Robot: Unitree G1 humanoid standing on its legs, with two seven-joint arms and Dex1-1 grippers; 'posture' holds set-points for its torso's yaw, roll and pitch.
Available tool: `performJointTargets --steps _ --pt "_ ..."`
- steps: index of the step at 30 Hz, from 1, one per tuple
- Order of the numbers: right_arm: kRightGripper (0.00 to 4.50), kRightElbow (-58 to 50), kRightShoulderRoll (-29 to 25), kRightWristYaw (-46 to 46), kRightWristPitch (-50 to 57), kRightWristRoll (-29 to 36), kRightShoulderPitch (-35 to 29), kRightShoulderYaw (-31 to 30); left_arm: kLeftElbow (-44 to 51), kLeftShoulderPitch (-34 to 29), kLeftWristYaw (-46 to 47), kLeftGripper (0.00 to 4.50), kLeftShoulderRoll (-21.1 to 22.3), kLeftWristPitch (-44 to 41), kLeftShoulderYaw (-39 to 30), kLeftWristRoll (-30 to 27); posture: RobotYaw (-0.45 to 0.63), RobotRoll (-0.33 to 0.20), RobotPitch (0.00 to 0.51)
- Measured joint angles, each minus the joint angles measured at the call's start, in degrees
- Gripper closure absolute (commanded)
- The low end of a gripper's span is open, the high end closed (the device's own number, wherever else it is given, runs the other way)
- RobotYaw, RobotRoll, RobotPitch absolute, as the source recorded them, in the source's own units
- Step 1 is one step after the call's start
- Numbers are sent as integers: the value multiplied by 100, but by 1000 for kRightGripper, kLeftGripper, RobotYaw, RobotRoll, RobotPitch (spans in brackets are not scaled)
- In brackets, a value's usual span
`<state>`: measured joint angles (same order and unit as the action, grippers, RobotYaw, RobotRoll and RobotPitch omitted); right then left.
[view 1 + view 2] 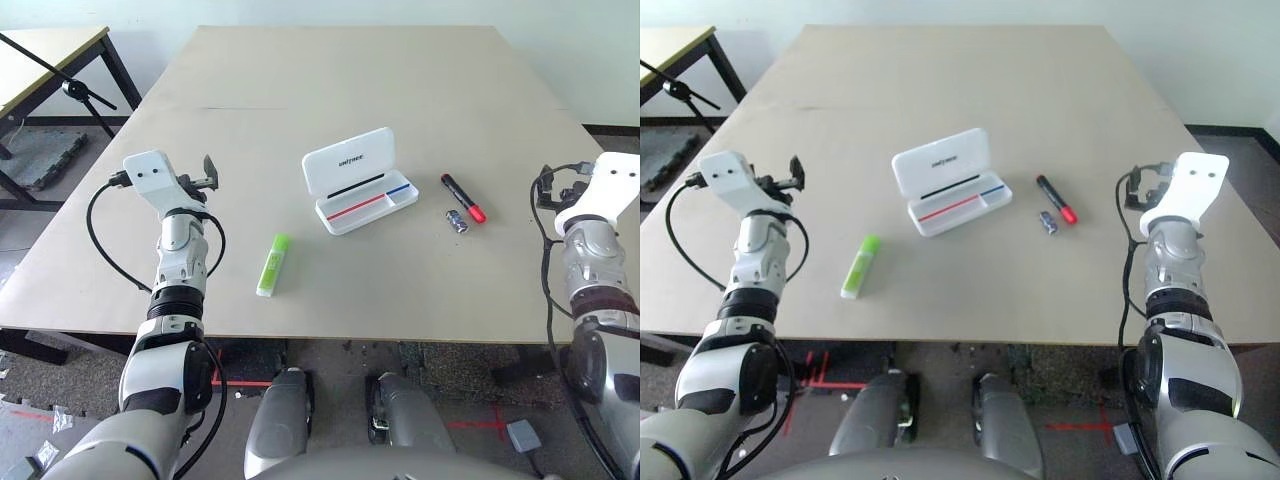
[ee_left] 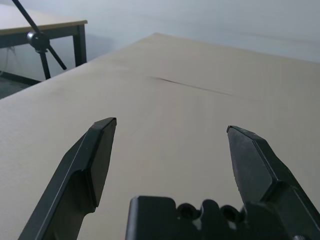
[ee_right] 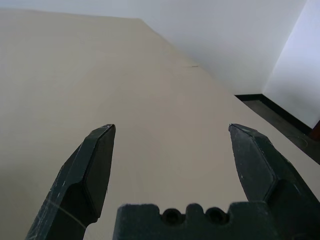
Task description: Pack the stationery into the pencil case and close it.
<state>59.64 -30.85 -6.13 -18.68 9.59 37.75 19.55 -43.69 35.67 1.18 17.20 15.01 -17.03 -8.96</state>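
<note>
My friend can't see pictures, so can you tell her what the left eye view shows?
A white pencil case lies open in the middle of a tan table. A green highlighter lies to its left, and a black marker with a red cap and a small silver cylinder to its right. The robot's left claw and right claw hover empty at the sides.

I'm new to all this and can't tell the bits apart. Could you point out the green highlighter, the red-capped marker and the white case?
green highlighter (image 1: 272, 265), left eye view, middle of its body.
red-capped marker (image 1: 459, 191), left eye view, black barrel.
white case (image 1: 349, 162), left eye view, raised lid.
</note>
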Motion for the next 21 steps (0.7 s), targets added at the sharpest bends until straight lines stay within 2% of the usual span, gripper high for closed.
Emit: performJointTargets --steps 6,10,14,18,21 --pt "0 -43 25 -21 -19 8 -37 -2 51 3 -16 40 114 -33 -10 -20 188 0 118" --pt "0 -311 47 -439 -4 104 -66 -34 328 -2 -746 40 327 -598 188 -74 220 0 110" --pt "0 -840 28 -1509 130 400 -121 -61 1303 -142 -1950 40 778 -1746 517 -309 255 0 105" --pt "0 -1241 -234 -2825 510 630 -268 -151 2824 -656 -2816 40 1337 -3636 955 -556 255 0 121" --pt "0 -1356 -422 -3697 829 823 -273 -193 3697 -732 -3208 40 1556 -4968 1292 -779 276 0 124"
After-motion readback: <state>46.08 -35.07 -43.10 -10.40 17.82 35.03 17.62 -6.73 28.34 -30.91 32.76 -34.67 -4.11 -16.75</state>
